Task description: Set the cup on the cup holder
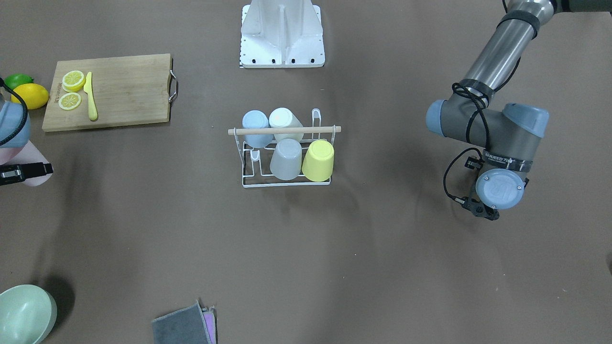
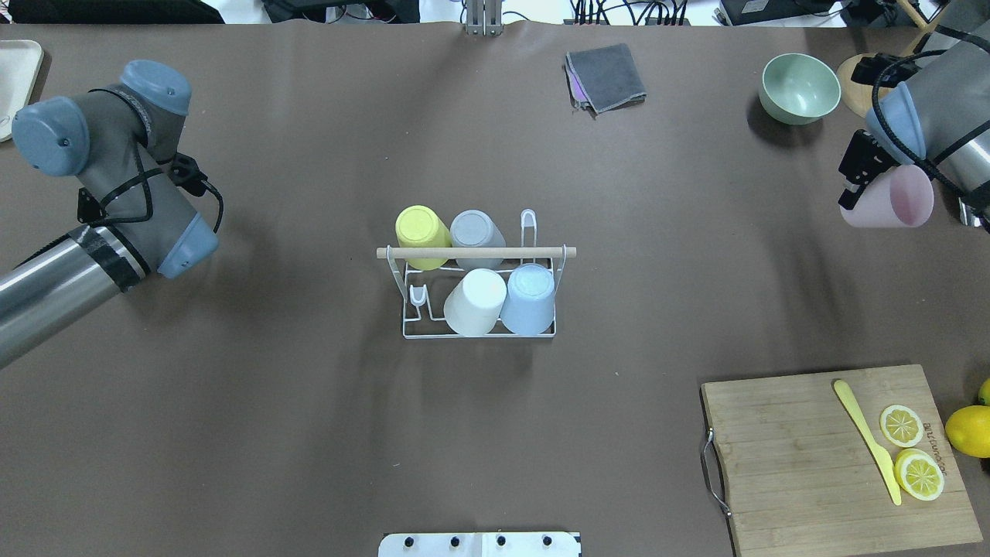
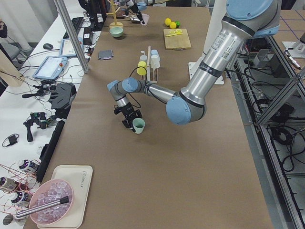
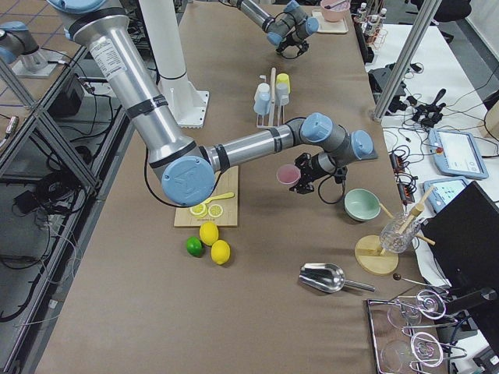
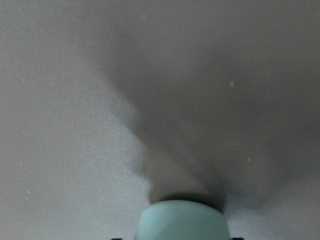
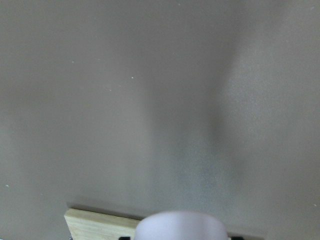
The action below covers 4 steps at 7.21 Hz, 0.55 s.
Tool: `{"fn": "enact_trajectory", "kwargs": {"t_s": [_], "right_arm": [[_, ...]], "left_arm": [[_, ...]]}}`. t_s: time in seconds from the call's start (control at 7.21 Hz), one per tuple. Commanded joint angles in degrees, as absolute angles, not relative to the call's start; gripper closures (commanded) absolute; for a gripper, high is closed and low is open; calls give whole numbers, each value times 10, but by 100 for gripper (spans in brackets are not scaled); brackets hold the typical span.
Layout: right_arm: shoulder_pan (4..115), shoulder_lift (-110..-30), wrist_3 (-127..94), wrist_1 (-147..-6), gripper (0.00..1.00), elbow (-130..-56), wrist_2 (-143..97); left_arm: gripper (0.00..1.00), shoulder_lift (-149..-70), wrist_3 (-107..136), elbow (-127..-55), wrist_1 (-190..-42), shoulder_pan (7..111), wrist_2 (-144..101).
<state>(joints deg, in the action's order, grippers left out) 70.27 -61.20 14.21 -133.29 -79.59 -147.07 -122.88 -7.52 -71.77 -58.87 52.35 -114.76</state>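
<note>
Cup holder [image 2: 476, 252] stands mid-table with four cups upturned on it: a yellow cup [image 2: 421, 232], a grey cup [image 2: 473, 232], a white cup [image 2: 476, 300] and a blue cup [image 2: 530, 298], its wooden rod crossing above them; two prongs [image 2: 418, 295] show bare. Right gripper [image 2: 857, 182] clamps a pink cup [image 2: 893, 199] sideways near one green bowl [image 2: 800, 87], well apart from the holder. Left gripper [image 3: 131, 119] grips a green cup [image 3: 138, 125] on the opposite side. One cutting board [image 2: 797, 464] carries two lemon halves [image 2: 901, 425] and one knife [image 2: 866, 437]; one grey cloth [image 2: 607, 77] lies beyond
</note>
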Motion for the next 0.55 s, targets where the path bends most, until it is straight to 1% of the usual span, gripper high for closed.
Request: {"fn": "enact_trajectory", "kwargs": {"t_s": [0.0,0.28,0.42], "right_arm": [[727,-619,183,-1332,55,-816,-1495],[736,-623,192,-1331,59,-844,-1526],[743,-627,193,-1306,59,-845,-1531]], "left_arm": [[60,-1229,-77,-738,-581,568,-1191],[60,-1229,-76,-763,-584,610,-1222],[60,-1230,-74,-774,-588,617,-1232]]}}
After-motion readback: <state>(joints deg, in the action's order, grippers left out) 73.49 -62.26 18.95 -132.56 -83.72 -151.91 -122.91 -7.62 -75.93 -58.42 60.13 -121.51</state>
